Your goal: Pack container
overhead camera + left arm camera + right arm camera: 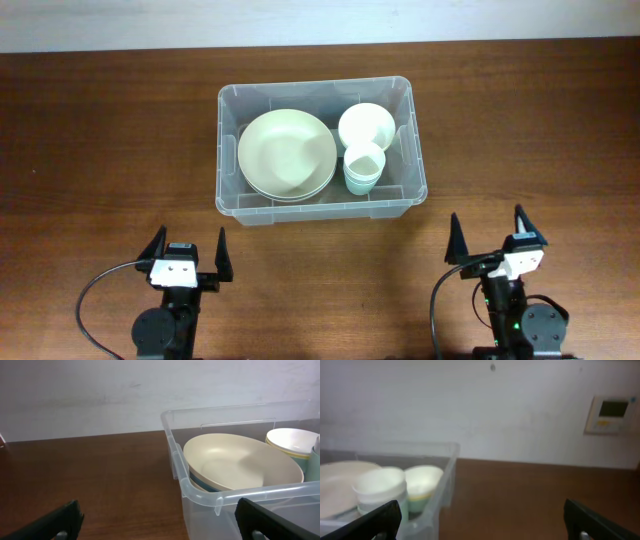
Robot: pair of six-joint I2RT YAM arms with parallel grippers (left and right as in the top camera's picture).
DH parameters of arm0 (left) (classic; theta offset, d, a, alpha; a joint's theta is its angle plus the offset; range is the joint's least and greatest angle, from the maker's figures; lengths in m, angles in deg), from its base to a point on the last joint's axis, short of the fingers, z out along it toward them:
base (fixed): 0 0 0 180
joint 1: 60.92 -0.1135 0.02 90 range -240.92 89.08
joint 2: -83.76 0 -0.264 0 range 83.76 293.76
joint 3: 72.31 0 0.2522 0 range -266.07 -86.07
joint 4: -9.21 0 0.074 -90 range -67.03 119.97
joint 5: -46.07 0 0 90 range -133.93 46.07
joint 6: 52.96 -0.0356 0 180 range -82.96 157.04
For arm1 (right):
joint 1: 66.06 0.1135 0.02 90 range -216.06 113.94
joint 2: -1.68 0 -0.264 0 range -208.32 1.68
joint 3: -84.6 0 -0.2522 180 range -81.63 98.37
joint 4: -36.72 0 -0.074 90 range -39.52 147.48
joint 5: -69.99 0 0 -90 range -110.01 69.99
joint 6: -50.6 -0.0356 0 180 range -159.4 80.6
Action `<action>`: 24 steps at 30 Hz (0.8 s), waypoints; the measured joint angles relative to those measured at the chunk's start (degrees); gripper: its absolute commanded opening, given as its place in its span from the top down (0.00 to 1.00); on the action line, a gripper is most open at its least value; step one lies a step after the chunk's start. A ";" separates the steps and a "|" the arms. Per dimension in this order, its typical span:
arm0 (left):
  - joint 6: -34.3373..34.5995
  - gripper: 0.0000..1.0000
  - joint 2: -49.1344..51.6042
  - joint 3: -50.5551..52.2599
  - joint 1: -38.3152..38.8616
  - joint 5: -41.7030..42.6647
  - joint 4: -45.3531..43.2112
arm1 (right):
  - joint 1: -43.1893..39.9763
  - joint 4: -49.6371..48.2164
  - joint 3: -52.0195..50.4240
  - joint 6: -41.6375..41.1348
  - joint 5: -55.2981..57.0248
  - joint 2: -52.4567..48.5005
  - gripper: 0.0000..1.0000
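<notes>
The clear rectangular container stands at the middle of the table. Inside it lie stacked cream plates, a white bowl and stacked pale cups. My left gripper sits near the front edge, below the container's left end, open and holding nothing. My right gripper is moving at the front right, also open and bare. The left wrist view shows the container's near corner and the plates just ahead of my left gripper. In the right wrist view the container, cups and bowl lie left of my right gripper.
The brown wooden table spreads to both sides of the container. A white wall runs behind the table, with a small wall panel at the right. Black cables loop beside each arm's base.
</notes>
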 measured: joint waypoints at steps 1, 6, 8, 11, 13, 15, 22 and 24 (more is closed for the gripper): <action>0.00 0.01 0.00 0.00 0.00 0.00 0.00 | 0.00 -0.13 -0.79 0.00 0.15 0.00 0.01; 0.00 0.01 0.00 0.00 0.00 0.00 0.00 | 0.33 0.17 -2.23 0.00 0.44 0.00 0.01; 0.00 0.01 0.00 0.02 0.00 0.00 0.00 | 0.94 0.26 -2.27 -0.04 0.59 0.00 0.02; 0.00 0.01 -0.02 0.00 0.00 0.00 0.00 | 2.03 1.84 -2.27 0.00 0.92 0.00 0.01; 0.00 0.01 -0.02 0.00 0.00 0.00 0.00 | 2.86 3.91 -2.29 -0.02 1.25 0.00 0.01; 0.00 0.01 0.00 0.00 0.00 0.00 0.00 | 3.54 4.44 -2.32 0.02 1.46 0.02 0.01; 0.00 0.01 0.00 0.00 0.00 -0.02 0.00 | 4.11 4.50 -2.32 0.00 1.88 0.07 0.01; 0.00 0.01 0.00 0.00 0.00 0.00 0.00 | 4.11 4.50 -2.32 0.02 1.90 0.07 0.01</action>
